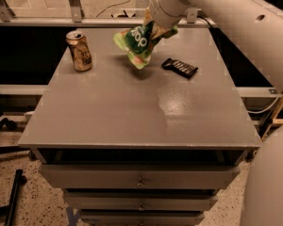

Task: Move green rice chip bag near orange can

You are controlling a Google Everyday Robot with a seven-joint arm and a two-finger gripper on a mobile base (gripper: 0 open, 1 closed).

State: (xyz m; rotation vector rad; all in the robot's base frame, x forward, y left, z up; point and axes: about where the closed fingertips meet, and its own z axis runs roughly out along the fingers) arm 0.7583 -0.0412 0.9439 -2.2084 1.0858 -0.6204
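The green rice chip bag point(137, 45) hangs tilted in the air above the far middle of the grey cabinet top point(132, 112). My gripper point(156, 31) is shut on the bag's upper right end, under the white arm that comes in from the upper right. The orange can point(79, 51) stands upright at the far left of the top, about a bag's length to the left of the bag. The two do not touch.
A small flat black wrapped bar point(179, 67) lies on the top to the right of the bag. Drawers point(139, 178) front the cabinet below. A metal railing point(75, 4) runs behind the cabinet. The robot's white body point(269, 182) fills the lower right corner.
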